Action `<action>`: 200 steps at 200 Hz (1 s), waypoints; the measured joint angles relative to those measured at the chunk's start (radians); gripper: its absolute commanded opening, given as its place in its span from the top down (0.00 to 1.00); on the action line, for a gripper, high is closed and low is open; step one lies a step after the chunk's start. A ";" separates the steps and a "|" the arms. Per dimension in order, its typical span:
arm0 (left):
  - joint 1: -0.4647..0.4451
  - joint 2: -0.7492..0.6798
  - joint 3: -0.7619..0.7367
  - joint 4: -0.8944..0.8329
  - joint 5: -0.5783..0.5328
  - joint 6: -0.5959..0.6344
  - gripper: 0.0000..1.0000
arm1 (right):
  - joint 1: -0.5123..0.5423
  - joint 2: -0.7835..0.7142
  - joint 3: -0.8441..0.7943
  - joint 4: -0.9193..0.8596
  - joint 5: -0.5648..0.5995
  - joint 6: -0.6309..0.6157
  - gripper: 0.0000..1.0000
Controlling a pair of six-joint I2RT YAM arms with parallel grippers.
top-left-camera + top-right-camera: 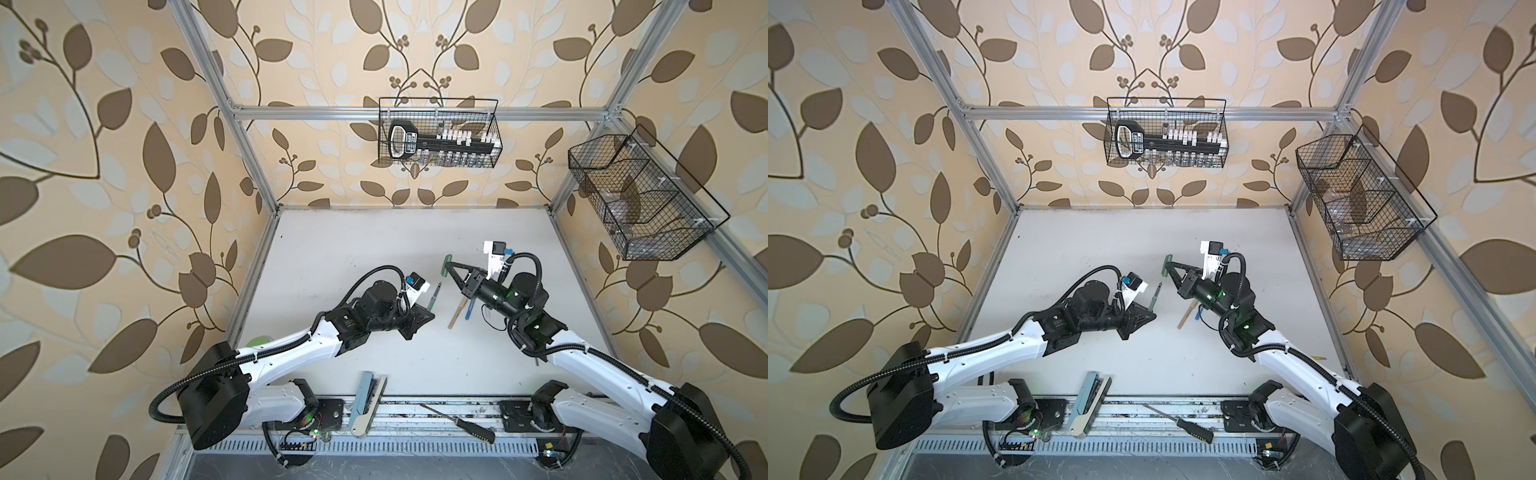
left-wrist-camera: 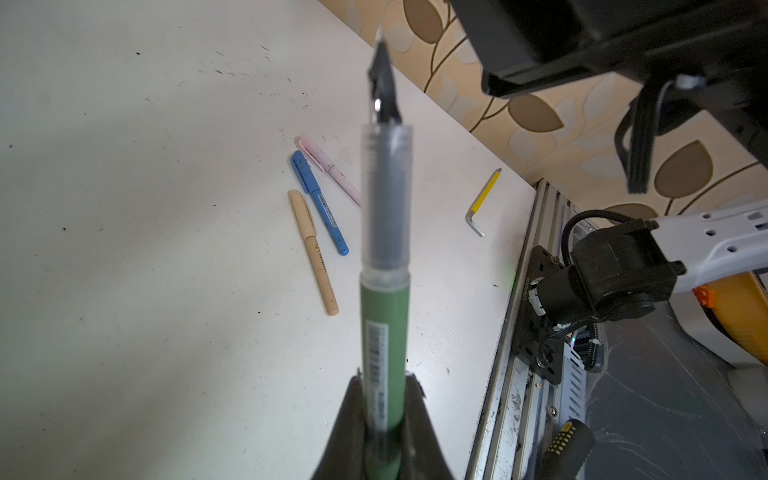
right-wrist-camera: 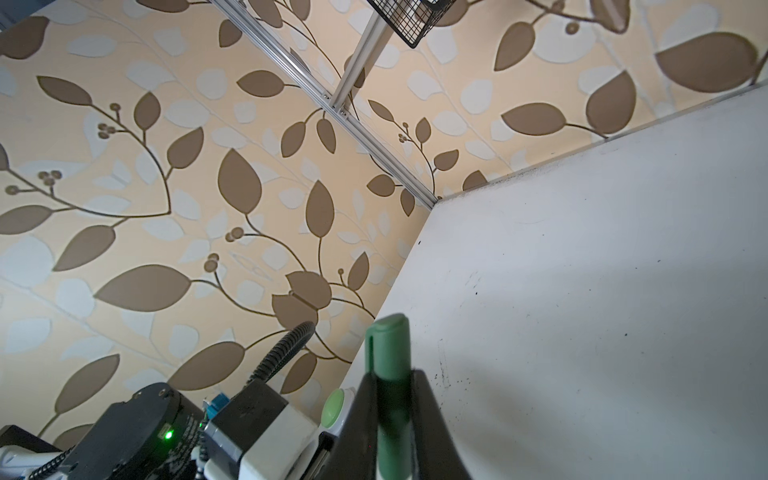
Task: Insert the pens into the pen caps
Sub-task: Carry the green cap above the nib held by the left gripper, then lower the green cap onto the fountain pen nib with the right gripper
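My left gripper (image 1: 430,311) (image 2: 384,388) is shut on the dark green pen (image 1: 434,297) (image 2: 384,316) near its rear end. Its dark tip sticks out bare, clear of the table. My right gripper (image 1: 452,268) (image 3: 390,384) is shut on the dark green pen cap (image 1: 448,266) (image 3: 388,353). The cap hangs a short way beyond the tip and to its right, apart from it. The tan pen (image 2: 313,253), blue pen (image 2: 318,203) and pale pink pen (image 2: 328,166) lie side by side on the table, each seemingly capped in its own colour.
A yellow hex key (image 2: 484,199) lies near the table's right edge. A black-handled screwdriver (image 1: 461,424) and a pale blue flat tool (image 1: 368,399) rest on the front rail. Wire baskets hang on the back wall (image 1: 438,133) and right wall (image 1: 640,199).
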 measured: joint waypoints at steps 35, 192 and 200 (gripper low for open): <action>0.000 0.000 0.000 0.009 0.000 -0.003 0.98 | 0.013 0.003 0.000 0.000 0.000 0.000 0.85; 0.000 0.000 0.000 0.054 -0.009 -0.010 0.98 | 0.042 -0.027 -0.002 -0.010 0.003 -0.019 0.85; 0.000 0.000 0.000 0.055 -0.009 -0.010 0.97 | 0.042 -0.034 -0.002 -0.011 0.005 -0.023 0.85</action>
